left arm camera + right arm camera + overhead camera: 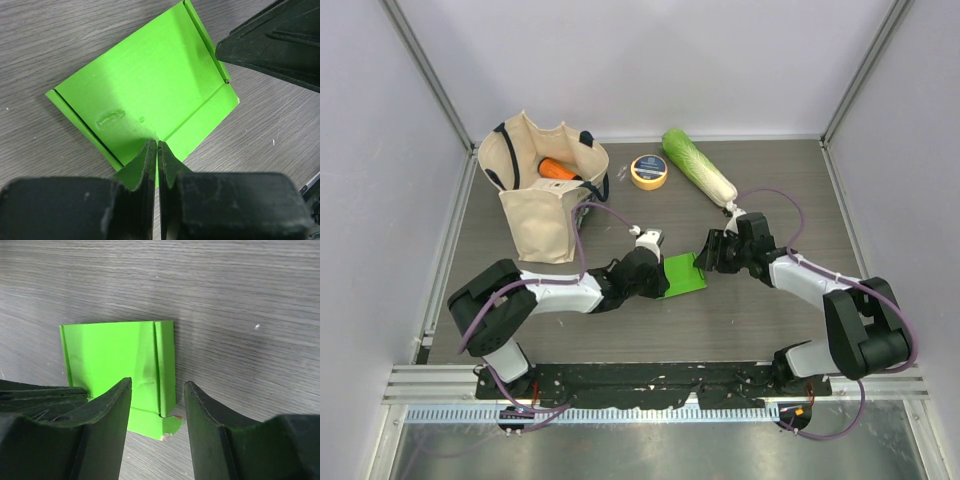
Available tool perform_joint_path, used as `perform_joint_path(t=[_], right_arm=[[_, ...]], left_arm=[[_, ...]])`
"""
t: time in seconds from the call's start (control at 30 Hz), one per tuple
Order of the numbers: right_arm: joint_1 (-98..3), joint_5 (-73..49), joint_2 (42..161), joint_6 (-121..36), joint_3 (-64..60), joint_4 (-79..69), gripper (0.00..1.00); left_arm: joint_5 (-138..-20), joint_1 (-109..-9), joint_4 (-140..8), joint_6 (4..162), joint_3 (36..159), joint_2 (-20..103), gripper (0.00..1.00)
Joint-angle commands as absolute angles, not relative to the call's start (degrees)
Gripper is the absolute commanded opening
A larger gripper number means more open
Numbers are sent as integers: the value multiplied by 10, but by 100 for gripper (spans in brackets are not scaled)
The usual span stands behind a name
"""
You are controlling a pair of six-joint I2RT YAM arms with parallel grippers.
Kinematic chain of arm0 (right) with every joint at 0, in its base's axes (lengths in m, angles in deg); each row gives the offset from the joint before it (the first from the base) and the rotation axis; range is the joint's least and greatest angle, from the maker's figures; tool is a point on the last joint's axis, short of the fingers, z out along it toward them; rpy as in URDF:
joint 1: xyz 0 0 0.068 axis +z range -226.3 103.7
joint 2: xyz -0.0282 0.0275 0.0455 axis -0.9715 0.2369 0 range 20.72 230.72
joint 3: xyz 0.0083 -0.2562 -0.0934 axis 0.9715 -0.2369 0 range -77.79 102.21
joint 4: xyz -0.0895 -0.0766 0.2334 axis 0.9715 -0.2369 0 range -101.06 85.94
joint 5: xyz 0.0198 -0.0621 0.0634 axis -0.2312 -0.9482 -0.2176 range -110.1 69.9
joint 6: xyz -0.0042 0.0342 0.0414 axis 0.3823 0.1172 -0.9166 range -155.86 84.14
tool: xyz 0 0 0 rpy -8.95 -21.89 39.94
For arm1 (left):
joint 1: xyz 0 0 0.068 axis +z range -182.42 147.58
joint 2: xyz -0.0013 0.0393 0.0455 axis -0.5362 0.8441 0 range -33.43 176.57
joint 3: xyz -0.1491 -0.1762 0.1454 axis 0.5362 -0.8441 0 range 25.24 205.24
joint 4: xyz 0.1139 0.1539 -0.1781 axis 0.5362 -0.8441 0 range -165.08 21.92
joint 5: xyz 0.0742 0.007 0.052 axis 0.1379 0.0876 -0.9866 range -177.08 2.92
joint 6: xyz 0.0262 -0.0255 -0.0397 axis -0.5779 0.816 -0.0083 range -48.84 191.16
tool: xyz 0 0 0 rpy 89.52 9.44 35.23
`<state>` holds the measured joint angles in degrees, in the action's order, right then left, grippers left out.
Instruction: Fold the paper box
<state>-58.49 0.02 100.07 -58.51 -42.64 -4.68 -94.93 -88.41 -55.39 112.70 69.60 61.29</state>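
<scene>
Paper box: the bright green thin-card paper box (684, 272) lies mostly flat on the dark grey wood-grain tabletop (790, 165), centre front, between the two arms. Narrow flaps are creased along its edges, so the folding looks barely begun.
Left tool: the black left tool (157, 150) is clenched on the near edge of the card, with a sliver of green showing between its fingers. It likely pins that edge as an anchor so the sheet cannot slide.
Right tool: the black right tool (157, 390) hangs with jaws apart over the opposite edge, straddling the corner by a narrow raised flap. It is probably lined up to catch or press that flap along its crease.
Risk: a pull from one side could drag the thin card rather than bend it.
Surroundings: a cream canvas tote bag (542, 205), a yellow tape roll (649, 172) and a long pale-green cabbage (698, 165) sit well apart at the back, away from the folding.
</scene>
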Motion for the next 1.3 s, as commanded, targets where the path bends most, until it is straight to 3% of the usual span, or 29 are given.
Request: perform_joint_path(t=[0.0, 0.23, 0.43, 0.47, 0.53, 0.77, 0.93, 1.27], right_arm=[[-587, -25, 1010, -564, -411, -56, 52], [-585, 28, 1051, -585, -438, 35, 45], [-584, -1, 1060, -591, -448, 39, 24], [-584, -3, 1066, -594, -448, 38, 16], [-584, -2, 1075, -597, -444, 30, 12], [-585, 4, 1084, -593, -438, 28, 9], [-585, 0, 1089, -590, -435, 25, 5], [-590, 2, 1105, -592, -428, 17, 1]], left_arm=[[-937, -881, -608, 1115, 701, 633, 8], [-933, -877, -620, 1111, 706, 625, 9], [-921, -873, -641, 1113, 724, 611, 15], [-920, -871, -644, 1114, 727, 603, 22], [-916, -867, -660, 1116, 737, 592, 31], [-902, -812, -761, 1139, 757, 512, 73], [-839, -749, -820, 1188, 744, 491, 77], [-787, -708, -754, 1268, 764, 574, 79]])
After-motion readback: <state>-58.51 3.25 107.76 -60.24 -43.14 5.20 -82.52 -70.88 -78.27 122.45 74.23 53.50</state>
